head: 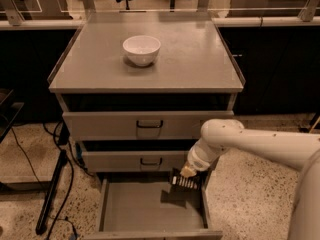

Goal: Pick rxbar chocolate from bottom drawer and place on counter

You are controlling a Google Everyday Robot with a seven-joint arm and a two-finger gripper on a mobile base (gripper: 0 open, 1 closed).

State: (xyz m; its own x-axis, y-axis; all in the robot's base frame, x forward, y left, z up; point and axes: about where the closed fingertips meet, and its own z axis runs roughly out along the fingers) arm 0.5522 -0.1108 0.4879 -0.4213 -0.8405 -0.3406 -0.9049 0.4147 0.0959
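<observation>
The bottom drawer (130, 211) is pulled open below the two upper drawers. The rxbar chocolate (170, 198) shows as a small dark flat shape just above the drawer floor, towards the back right. My gripper (182, 186) reaches down into the drawer from the right and is shut on the bar's upper end, holding it up. My white arm (235, 139) comes in from the lower right. The counter (195, 59) is the grey cabinet top above.
A white bowl (141, 49) stands on the counter, left of the middle. The middle drawer (135, 160) and the top drawer (145, 125) are closed. A dark stand and cables (52, 194) lie on the floor to the left of the cabinet.
</observation>
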